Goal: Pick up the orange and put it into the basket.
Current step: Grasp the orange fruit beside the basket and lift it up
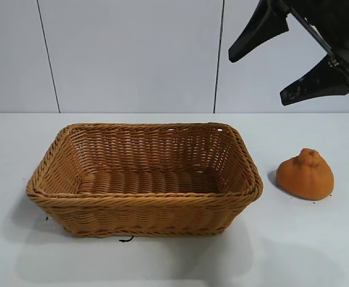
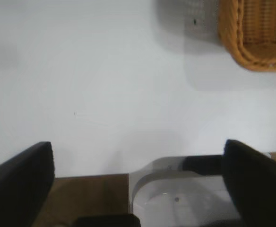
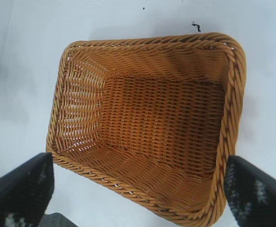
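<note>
We see the orange (image 1: pixel 306 174) resting on the surface (image 1: pixel 318 239) beside the basket (image 1: pixel 143 179). The right gripper (image 1: pixel 285 75) hangs above the basket, fingers (image 1: pixel 258 30) apart, touching nothing. The left gripper (image 2: pixel 138 182) also gapes.

**No readable text in any view**

No words, labels, brand marks, numbers or signs can be read in any of the three views. The woven basket (image 1: pixel 143 179) bears no tag or print on its rim or walls, the orange (image 1: pixel 305 174) carries no sticker, and the white counter (image 1: pixel 306 251) and the pale wall panels behind it are unmarked. The small dark specks on the counter by the basket's edge are not lettering. The pale flecks on the inner faces of the right pincer's fingers (image 3: pixel 251 196) form no characters.
</note>
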Robot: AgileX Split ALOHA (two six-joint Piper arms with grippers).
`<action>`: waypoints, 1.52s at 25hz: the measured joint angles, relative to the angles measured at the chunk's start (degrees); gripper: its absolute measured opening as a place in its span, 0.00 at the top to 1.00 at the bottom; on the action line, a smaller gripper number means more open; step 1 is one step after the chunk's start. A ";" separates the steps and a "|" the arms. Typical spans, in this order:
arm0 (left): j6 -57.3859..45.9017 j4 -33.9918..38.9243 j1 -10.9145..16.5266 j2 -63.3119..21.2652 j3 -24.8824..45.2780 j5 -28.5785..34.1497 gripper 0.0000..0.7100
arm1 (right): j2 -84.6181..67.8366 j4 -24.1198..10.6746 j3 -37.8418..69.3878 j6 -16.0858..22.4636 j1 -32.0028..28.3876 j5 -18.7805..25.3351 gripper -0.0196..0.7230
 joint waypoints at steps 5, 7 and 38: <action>0.00 0.06 0.00 -13.92 5.59 -0.56 0.02 | 0.00 0.00 0.00 0.00 0.00 0.00 0.04; 0.00 0.06 0.00 -18.42 5.73 -0.78 0.02 | 0.00 0.00 0.00 0.00 0.00 0.00 0.04; 0.14 0.06 0.00 -39.75 5.73 -0.77 0.02 | 16.22 -50.80 -29.20 24.52 -0.13 14.79 0.04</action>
